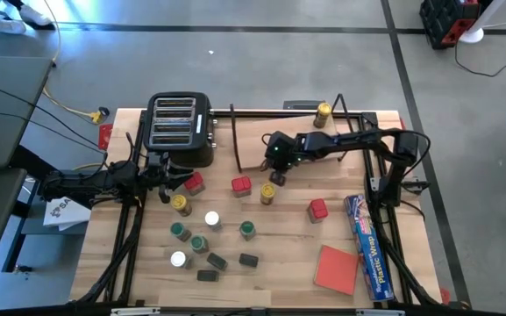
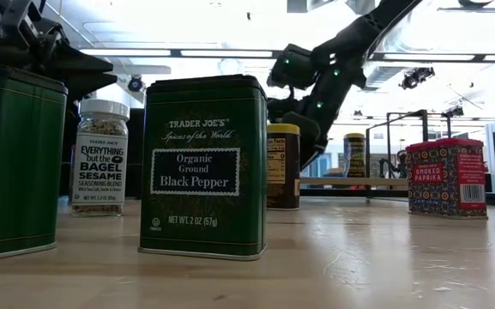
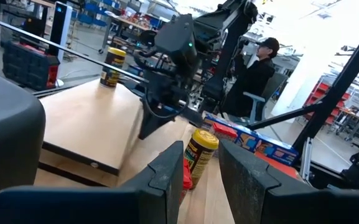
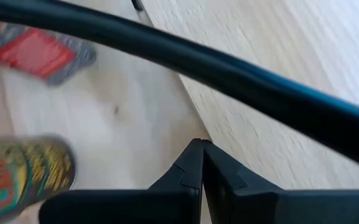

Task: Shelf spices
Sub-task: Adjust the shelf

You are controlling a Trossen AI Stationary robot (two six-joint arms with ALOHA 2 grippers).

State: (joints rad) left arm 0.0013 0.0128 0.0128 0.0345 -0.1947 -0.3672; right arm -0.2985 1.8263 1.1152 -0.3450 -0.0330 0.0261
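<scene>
The shelf (image 1: 305,145) is a black wire rack with a light wooden base board, right of the toaster. One yellow-topped jar (image 1: 323,114) stands on the board's far side. Red tins (image 1: 241,185), two yellow-topped jars (image 1: 267,193), green- and white-topped jars (image 1: 200,242) and small black tins (image 1: 217,262) stand on the table in front. My right gripper (image 1: 274,165) is shut and empty at the shelf's left end, its tips (image 4: 201,163) pointing down at the board's front edge. My left gripper (image 1: 172,178) is open, level, with a red tin (image 1: 193,183) just ahead of its fingertips (image 3: 195,168).
A black slotted toaster (image 1: 178,130) stands at the far left, just beyond my left gripper. A long blue plastic-wrap box (image 1: 368,247) and a flat red pad (image 1: 336,269) lie at the near right. A person (image 3: 254,68) sits beyond the table.
</scene>
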